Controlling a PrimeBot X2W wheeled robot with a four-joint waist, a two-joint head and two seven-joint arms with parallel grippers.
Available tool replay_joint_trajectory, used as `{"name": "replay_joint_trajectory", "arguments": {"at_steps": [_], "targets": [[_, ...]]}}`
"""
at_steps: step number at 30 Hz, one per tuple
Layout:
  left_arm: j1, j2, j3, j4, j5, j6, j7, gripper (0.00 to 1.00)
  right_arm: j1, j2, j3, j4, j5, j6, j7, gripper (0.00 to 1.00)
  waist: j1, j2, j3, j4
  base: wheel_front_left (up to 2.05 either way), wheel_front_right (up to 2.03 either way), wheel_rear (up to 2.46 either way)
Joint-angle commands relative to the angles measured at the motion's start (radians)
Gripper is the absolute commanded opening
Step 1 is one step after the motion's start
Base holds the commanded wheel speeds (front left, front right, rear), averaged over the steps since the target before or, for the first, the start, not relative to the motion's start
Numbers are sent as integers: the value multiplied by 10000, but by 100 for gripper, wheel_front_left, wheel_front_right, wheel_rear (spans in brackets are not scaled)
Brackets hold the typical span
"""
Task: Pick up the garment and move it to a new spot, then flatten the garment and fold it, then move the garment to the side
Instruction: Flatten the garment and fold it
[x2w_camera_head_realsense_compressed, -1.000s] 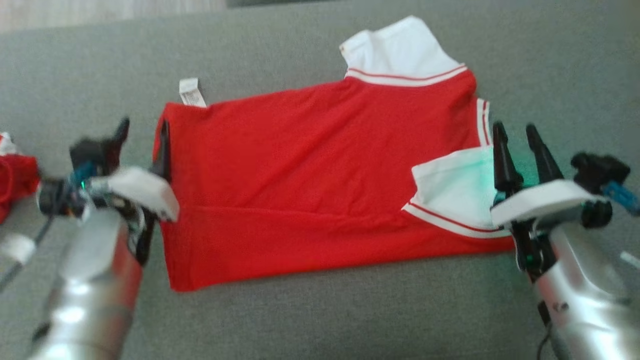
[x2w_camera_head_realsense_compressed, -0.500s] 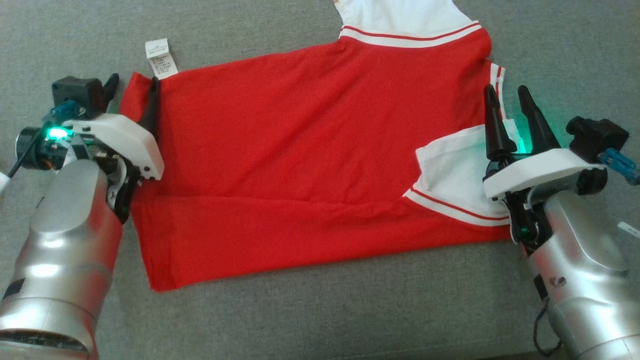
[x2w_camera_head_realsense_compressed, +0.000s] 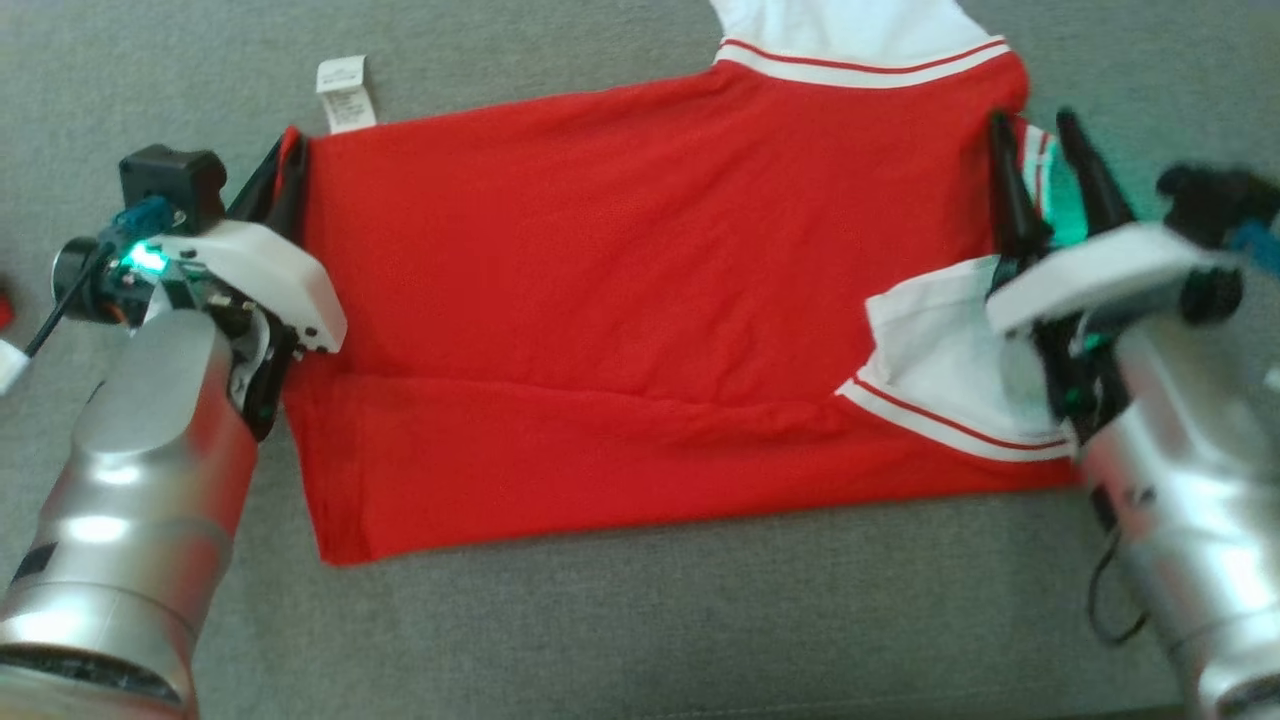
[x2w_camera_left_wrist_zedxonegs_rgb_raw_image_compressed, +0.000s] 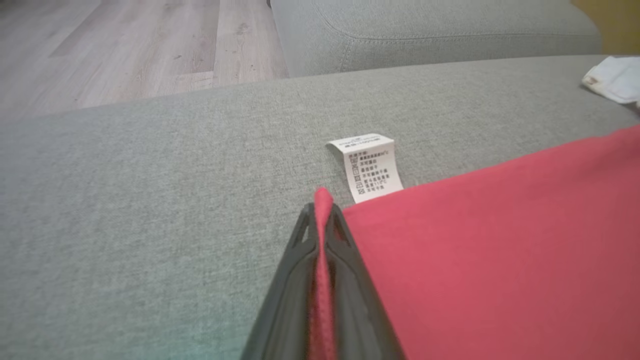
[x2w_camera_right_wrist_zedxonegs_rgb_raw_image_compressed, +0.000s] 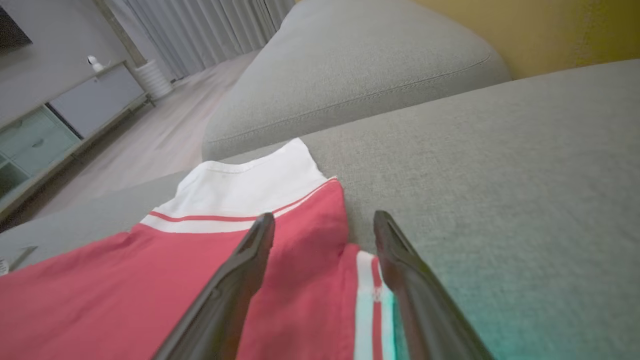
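Across the grey woven sofa seat (x2w_camera_head_realsense_compressed: 650, 620) lies the red knit shirt with white stripe-trimmed sleeves (x2w_camera_head_realsense_compressed: 620, 300), spread flat with its near edge folded over. It looks light, limp and stretchy, likely to sag and drag, so corners and seams are the sound places to pinch. Its long axis runs side to side, hem toward the robot's left, shoulders toward its right. The left end effector (x2w_camera_head_realsense_compressed: 285, 152) is clamped on the hem corner beside the white care label (x2w_camera_head_realsense_compressed: 345, 95). The right end effector (x2w_camera_head_realsense_compressed: 1032, 122) stands wide astride the shoulder edge.

Red shirt (x2w_camera_head_realsense_compressed: 600, 250) with white striped sleeves lies flat on the grey cushion (x2w_camera_head_realsense_compressed: 600, 620), 1 sleeve (x2w_camera_head_realsense_compressed: 930, 340) folded onto its body.
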Motion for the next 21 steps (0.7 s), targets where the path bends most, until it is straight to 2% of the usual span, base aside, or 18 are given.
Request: {"name": "replay_joint_trajectory", "arguments": {"at_steps": [1,12,21], "targets": [[-398,434,199,-203,-51,18,-103,0,-265,-179,182,-209,5,-7,39,100,0,0,71,82,0,0,0],[-1109,-329,-720,50,-271,18,-707,0,-3312,-1027,625,1957,-296,-7,2037,100,0,0,658,1332,0,0,0],[-1610,-1147,-1455,288,-666,18,-1179,0,-4736,-1524,1089,3201,-464,-7,3073,100,0,0,1173,2336,0,0,0]]}}
